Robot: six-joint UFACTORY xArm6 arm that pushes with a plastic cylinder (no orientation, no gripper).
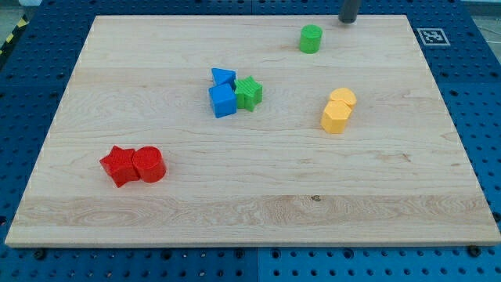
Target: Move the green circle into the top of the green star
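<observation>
The green circle point(311, 38) sits near the view's top, right of centre. The green star point(249, 93) lies lower and to the left, touching a blue cube point(222, 101), with a blue triangle point(223, 77) just above the cube. My tip point(347, 20) is at the view's top edge, up and to the right of the green circle, a short gap away and not touching it.
Two yellow blocks, a heart point(343, 99) and a hexagon point(336, 117), touch at the right of centre. A red star point(118, 165) and a red circle point(149, 164) touch at the lower left. The wooden board point(250, 211) lies on a blue pegboard.
</observation>
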